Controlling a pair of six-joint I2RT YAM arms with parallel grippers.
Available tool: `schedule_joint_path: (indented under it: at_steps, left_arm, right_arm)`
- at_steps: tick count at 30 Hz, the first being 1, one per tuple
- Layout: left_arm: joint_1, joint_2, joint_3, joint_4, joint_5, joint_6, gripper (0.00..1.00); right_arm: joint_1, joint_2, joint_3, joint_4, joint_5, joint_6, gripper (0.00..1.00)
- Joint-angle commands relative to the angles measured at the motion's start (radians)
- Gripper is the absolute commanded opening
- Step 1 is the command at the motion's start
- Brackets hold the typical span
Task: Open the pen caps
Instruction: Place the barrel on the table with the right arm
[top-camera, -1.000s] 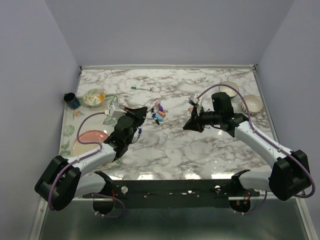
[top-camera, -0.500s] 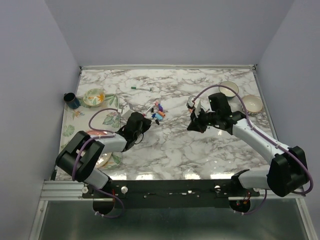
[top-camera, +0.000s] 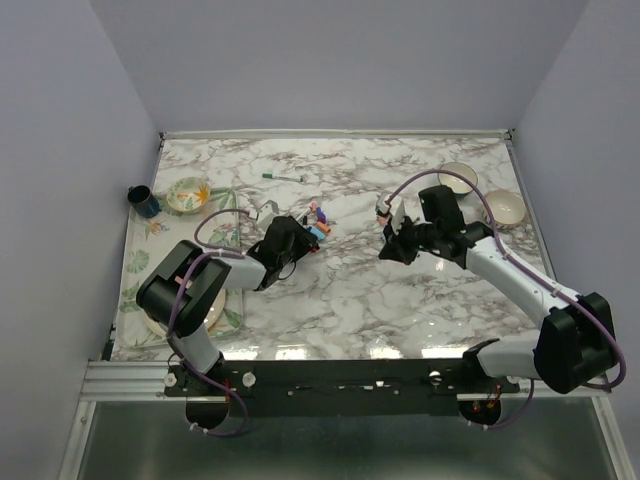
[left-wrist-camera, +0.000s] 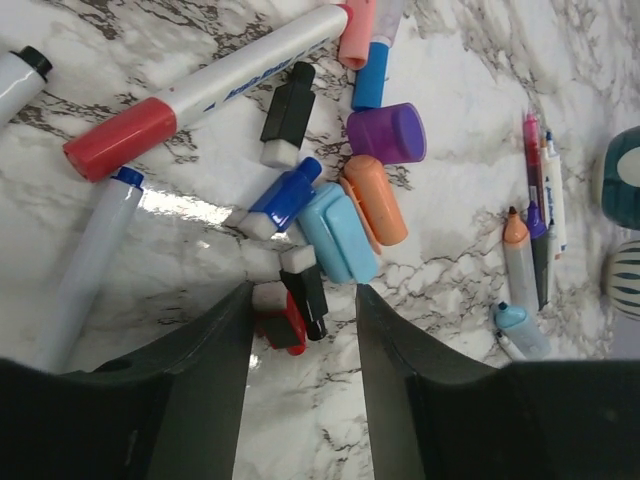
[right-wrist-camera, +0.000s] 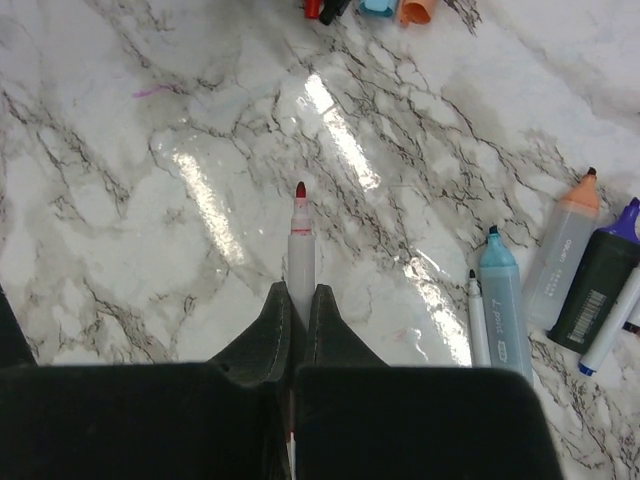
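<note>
The pen caps lie in a loose pile: purple, orange, light blue, blue, black and red ones. In the top view the pile sits at mid-table. My left gripper is open just at the pile's near side, with the red cap and a black cap lying at the mouth of its jaws; it also shows in the top view. My right gripper is shut on a white pen with a bare red tip, held above the marble.
A red-capped marker and a white pen lie left of the pile. Uncapped highlighters lie at the right gripper's right. A green pen, two bowls, a floral bowl and a dark cup stand round the edges.
My left arm has swung forward and right, bringing its gripper up to the cap pile. My right gripper has shifted slightly down and right with the pen.
</note>
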Motion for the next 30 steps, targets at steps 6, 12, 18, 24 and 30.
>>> schedule_joint_path:
  at_steps: [6,12,18,24,30]
  left_arm:
    - [0.016,-0.05,-0.012,-0.061,0.003,0.012,0.66]
    - [0.018,-0.205,-0.059,-0.087,-0.017,0.077,0.78]
    - [0.021,-0.419,-0.105,-0.125,-0.014,0.205,0.85]
    - [0.027,-0.645,-0.1,-0.329,-0.037,0.358,0.97]
    - [0.047,-0.883,-0.129,-0.483,-0.013,0.412,0.99]
  right_arm:
    - [-0.054,0.036,0.024,0.043,0.188,0.064,0.01]
    - [-0.1,0.114,0.064,0.008,0.225,0.047,0.02]
    - [-0.135,0.191,0.098,-0.001,0.25,0.026,0.04]
    - [-0.163,0.258,0.146,-0.023,0.263,0.006,0.06]
    - [-0.178,0.353,0.225,-0.059,0.227,-0.003,0.06]
